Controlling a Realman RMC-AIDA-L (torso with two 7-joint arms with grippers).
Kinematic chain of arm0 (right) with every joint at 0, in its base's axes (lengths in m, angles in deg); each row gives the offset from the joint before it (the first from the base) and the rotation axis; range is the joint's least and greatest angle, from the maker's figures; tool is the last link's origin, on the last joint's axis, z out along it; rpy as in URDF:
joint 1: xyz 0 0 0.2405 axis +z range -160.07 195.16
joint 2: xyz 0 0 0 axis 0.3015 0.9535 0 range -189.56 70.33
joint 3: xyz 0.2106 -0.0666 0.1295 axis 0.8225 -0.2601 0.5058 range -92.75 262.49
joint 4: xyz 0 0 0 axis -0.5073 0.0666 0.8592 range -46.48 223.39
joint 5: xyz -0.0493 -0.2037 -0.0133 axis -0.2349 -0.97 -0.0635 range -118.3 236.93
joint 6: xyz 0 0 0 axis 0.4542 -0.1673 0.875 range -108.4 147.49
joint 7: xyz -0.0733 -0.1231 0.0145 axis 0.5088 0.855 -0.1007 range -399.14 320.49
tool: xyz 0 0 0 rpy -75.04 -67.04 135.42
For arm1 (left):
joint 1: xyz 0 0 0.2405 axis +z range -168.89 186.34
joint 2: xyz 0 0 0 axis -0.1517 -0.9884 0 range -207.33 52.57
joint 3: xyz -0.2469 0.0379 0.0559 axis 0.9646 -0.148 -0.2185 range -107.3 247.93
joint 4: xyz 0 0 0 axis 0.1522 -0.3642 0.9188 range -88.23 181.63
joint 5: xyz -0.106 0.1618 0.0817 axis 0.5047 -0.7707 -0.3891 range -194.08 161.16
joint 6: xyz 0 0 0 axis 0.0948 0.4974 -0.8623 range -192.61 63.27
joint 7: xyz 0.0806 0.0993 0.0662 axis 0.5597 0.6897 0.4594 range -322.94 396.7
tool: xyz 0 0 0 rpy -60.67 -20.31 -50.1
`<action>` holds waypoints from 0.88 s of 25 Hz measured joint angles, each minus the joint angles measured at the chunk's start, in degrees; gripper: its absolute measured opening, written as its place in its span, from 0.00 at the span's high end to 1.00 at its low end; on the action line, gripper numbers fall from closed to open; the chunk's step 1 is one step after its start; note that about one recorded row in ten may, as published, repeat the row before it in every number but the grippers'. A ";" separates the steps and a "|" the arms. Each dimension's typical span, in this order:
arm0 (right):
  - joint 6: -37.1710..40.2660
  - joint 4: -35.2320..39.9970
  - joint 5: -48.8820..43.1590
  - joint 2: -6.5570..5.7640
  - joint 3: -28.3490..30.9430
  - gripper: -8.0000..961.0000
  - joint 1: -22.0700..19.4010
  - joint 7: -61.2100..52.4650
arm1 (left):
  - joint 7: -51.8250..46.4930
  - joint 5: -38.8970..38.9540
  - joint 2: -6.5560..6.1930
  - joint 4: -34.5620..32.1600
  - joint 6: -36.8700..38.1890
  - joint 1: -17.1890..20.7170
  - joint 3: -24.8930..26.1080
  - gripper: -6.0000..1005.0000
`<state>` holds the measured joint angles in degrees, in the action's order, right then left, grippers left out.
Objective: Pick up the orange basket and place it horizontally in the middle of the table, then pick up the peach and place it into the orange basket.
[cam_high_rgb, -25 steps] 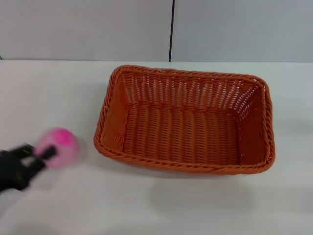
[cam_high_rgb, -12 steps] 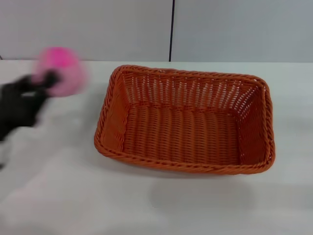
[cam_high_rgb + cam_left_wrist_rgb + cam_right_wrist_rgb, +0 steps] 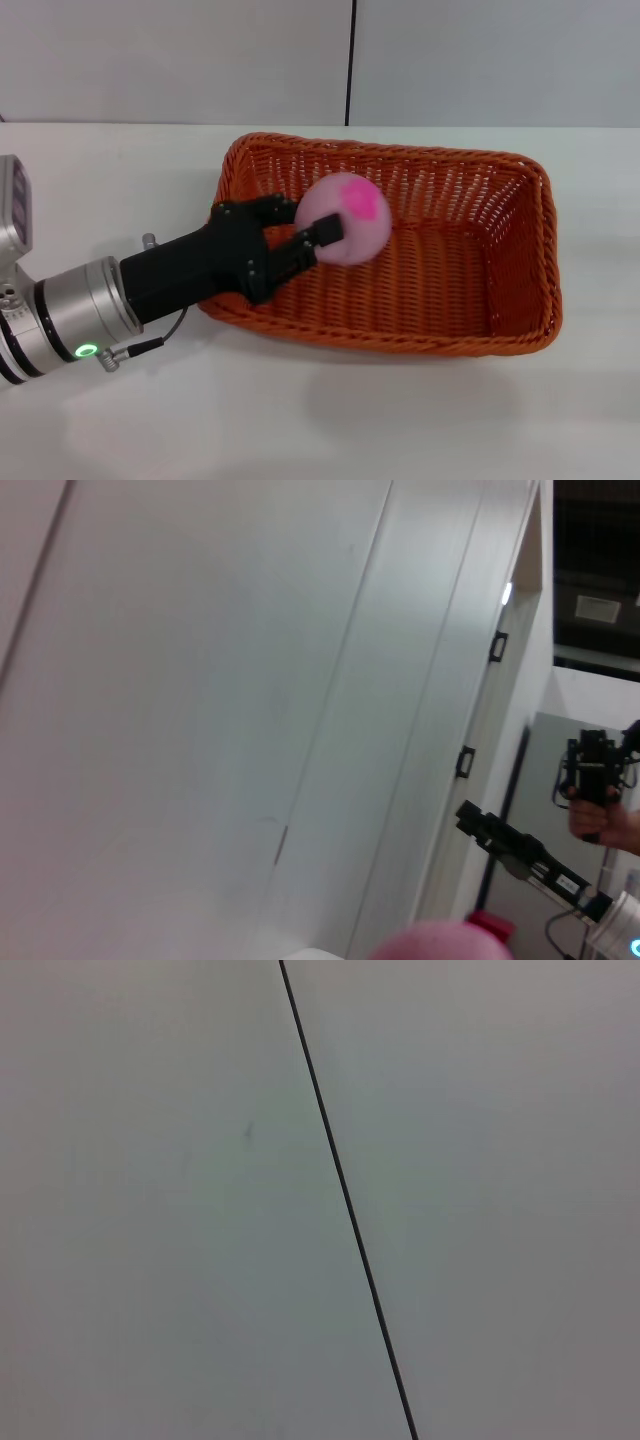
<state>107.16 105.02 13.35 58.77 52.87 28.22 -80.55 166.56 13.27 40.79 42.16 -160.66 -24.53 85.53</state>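
A: One white surface (image 3: 120, 180), one orange basket (image 3: 520, 300) lying lengthwise toward its far edge, woven, braided rim.

B: And the left tool (image 3: 318, 228)?

A: Reaching over the basket's left rim, fingers closed round the one peach (image 3: 350, 222), pale pink with a magenta patch, above the basket floor.

B: Right tool?

A: Out of sight.

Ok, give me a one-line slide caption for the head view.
Left gripper holds the peach over the left part of the orange basket on the table.
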 joint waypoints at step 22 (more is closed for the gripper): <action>1.78 -1.31 0.42 0.42 0.54 0.39 0.69 -0.36 | 1.40 0.53 -1.32 -2.77 -6.12 6.80 24.54 0.19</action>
<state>108.94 103.71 13.78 59.19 53.41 28.91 -80.92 167.96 13.80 39.47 39.38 -166.78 -17.73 110.07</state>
